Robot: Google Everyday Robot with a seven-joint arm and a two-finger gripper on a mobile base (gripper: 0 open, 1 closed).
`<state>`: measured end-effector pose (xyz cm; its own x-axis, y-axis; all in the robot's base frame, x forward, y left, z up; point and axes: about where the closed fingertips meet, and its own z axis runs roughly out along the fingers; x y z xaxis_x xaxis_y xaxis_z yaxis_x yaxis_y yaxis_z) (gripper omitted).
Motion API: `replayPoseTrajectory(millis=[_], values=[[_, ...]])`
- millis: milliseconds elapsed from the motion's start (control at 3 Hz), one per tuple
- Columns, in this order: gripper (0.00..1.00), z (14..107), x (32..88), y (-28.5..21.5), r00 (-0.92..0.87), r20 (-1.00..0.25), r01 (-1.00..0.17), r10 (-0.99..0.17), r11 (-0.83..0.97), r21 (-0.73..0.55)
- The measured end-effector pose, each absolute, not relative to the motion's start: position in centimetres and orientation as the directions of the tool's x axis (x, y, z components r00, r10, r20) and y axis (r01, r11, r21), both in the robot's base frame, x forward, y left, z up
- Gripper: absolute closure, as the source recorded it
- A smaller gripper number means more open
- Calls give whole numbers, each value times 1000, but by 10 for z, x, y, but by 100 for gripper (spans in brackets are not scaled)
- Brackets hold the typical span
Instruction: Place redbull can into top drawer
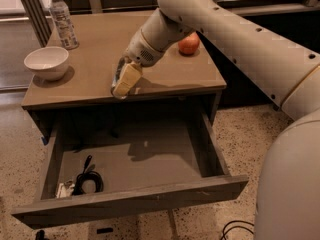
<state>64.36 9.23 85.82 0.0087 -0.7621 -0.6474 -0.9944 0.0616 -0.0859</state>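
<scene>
My gripper (125,80) hangs at the table's front edge, just above the open top drawer (131,200). Its cream fingers (127,79) are closed on the redbull can (118,75). Only a thin dark blue and silver strip of the can shows to the left of the fingers, and the can is tilted. The drawer is pulled out wide under the table, and its bare floor (150,154) lies below and in front of the gripper.
A black cable coil (88,180) and a small white item lie in the drawer's front left corner. On the table stand a white bowl (46,61) at left, a clear water bottle (62,19) at back left and a red apple (189,44) behind my arm.
</scene>
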Motion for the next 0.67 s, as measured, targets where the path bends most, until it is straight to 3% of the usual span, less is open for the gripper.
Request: replayPoseTrajectory(millis=[667], values=[[100, 861, 620, 85, 22, -634, -994, -773, 51, -97]])
